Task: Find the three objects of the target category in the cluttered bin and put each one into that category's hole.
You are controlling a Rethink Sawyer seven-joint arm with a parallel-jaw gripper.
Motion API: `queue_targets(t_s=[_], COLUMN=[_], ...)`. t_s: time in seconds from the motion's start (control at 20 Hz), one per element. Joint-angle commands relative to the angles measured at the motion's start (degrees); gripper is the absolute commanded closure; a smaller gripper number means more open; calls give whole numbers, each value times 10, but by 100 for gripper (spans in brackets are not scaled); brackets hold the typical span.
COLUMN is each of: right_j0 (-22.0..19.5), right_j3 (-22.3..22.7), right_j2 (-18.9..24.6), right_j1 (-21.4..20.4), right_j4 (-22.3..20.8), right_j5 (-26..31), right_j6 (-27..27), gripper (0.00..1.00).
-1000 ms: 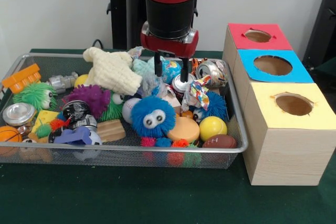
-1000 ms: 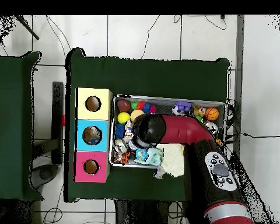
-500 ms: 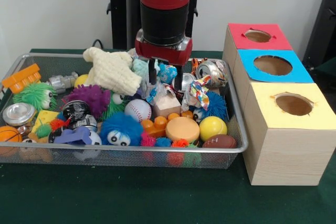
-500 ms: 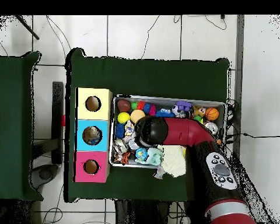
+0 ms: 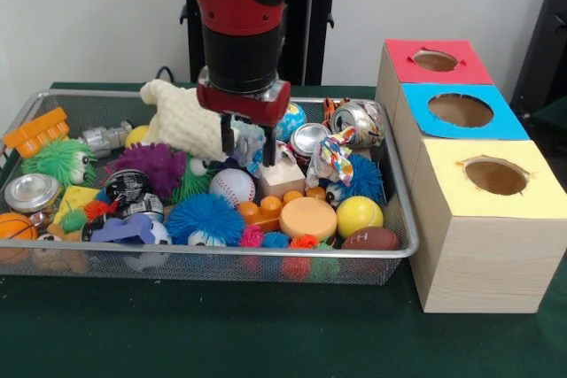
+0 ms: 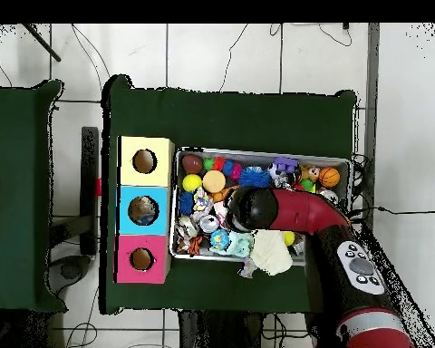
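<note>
- The gripper (image 5: 248, 150) hangs over the middle of the wire mesh bin (image 5: 400, 219), its 2 dark fingers (image 5: 268, 150) spread apart with crumpled wrapping between them; nothing is visibly clamped.
- Its tips sit just above a pale wooden block (image 5: 280, 180), with a baseball (image 5: 232, 187) just beside it on the left.
- A cream knitted toy (image 5: 184, 119) lies at the back of the bin, touching the gripper's left side in the front view.
- In front: a blue fuzzy ball (image 5: 205, 218) near the front rim, an orange disc (image 5: 308, 217), a yellow ball (image 5: 359, 215) and a small brown football (image 5: 370, 239) marked with a letter "H".
- A crushed can (image 5: 356, 120) leans at the bin's right end, by a second can (image 5: 308, 139) showing its silver top; the print on both is too small to read.
- A purple fuzzy ball (image 5: 158, 165) and a green fuzzy toy (image 5: 58, 161) lie on the left side, with a small basketball (image 5: 15, 227) at the left front corner.
- Beside the bin stand 3 wooden boxes in a row, each with 1 round hole on top: a red box (image 5: 436, 61), a blue box (image 5: 461, 111) and a yellow box (image 5: 494, 176).
- From overhead, the red arm (image 6: 307, 210) reaches across the bin from the side away from the boxes.
- Which category is the target cannot be told.
</note>
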Motion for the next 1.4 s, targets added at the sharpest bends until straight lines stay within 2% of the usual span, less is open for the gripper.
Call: queue_targets(t_s=[0.05, 0.25, 0.4, 0.6, 1.15, 1.4], right_j0=[-45, -59, -63, -59, -66, -75], right_j3=[39, 62, 83, 90, 107, 93], right_j2=[26, 46, 54, 58, 90, 106], right_j1=[33, 12, -6, -15, -51, -61], right_j4=[-52, -87, -91, -95, -73, -66], right_j5=[-49, -62, -57, -58, -25, 5], right_j6=[-50, -83, -77, -57, -59, -75], gripper=[0, 0, 0, 0, 0, 0])
